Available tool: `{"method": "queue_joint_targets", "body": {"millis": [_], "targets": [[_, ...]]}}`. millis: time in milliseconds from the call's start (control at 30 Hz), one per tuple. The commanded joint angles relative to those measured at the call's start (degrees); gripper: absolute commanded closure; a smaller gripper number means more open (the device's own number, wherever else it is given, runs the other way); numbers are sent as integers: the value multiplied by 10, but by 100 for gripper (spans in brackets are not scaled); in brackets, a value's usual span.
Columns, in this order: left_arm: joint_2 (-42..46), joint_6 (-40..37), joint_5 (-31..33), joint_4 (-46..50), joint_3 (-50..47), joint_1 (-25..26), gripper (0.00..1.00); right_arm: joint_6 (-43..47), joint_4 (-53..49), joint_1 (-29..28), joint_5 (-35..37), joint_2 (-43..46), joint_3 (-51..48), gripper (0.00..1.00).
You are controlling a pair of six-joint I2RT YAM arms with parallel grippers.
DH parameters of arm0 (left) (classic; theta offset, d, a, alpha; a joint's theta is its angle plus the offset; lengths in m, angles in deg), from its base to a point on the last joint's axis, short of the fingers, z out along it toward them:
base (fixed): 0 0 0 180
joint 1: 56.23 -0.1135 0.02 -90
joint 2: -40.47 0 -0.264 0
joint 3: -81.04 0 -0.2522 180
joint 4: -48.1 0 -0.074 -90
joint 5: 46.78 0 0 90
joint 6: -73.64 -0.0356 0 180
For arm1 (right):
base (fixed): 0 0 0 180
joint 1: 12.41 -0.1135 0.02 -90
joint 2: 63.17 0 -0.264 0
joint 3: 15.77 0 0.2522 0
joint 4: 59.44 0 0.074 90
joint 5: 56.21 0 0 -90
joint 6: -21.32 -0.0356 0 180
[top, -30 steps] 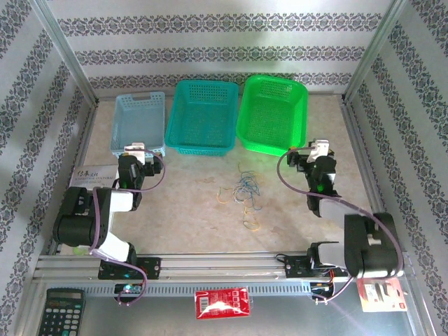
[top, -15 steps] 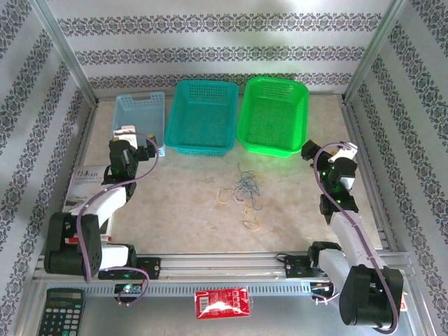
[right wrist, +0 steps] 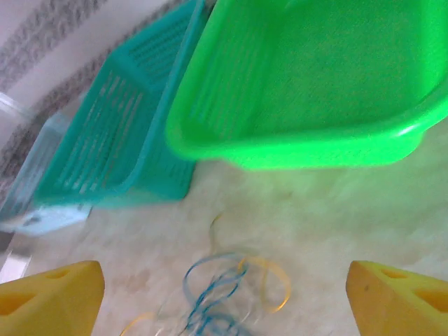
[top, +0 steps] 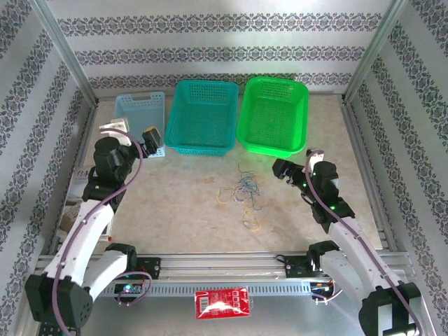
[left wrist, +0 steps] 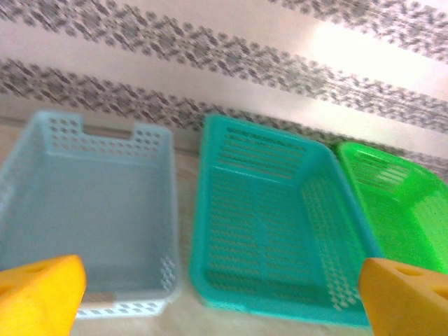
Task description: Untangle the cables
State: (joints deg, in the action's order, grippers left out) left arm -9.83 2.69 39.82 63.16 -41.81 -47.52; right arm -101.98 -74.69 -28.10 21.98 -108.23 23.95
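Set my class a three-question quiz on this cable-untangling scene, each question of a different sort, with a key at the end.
1. True or false: the cables lie inside a basket.
2. The middle basket is: A red, B teal, C purple.
3. Fill in: the right gripper is ____ (open or shut).

Key: 1 false, they lie on the table; 2 B; 3 open.

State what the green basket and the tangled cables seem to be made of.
Green basket: likely moulded plastic, glossy, with perforated mesh walls and a smooth rim. Cables: seemingly thin plastic-coated wire, blue and yellow-orange strands holding curls; core not visible.
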Motion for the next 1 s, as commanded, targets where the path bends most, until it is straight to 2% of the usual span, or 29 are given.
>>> {"method": "queue_joint_targets", "body": {"millis": [0,200,300,400,533,633,967], "targets": [[26,67,4,77,-15,56,0,2,-67,-63,13,-11,25,15],[22,138,64,91,-42,184,0,0,-144,-195,67,-48,48,24],[7,178,83,74,-72,230,0,-16,-177,-270,122,-51,51,26],[-23,199,96,51,-97,269,0,-36,-188,-319,157,-56,46,29],[-74,201,107,53,-95,303,0,-49,-175,-338,161,-70,46,32],[-94,211,118,60,-93,308,0,-38,-167,-342,157,-99,71,34],[-48,210,177,81,-110,304,0,-6,-126,-346,128,-229,165,35]]}}
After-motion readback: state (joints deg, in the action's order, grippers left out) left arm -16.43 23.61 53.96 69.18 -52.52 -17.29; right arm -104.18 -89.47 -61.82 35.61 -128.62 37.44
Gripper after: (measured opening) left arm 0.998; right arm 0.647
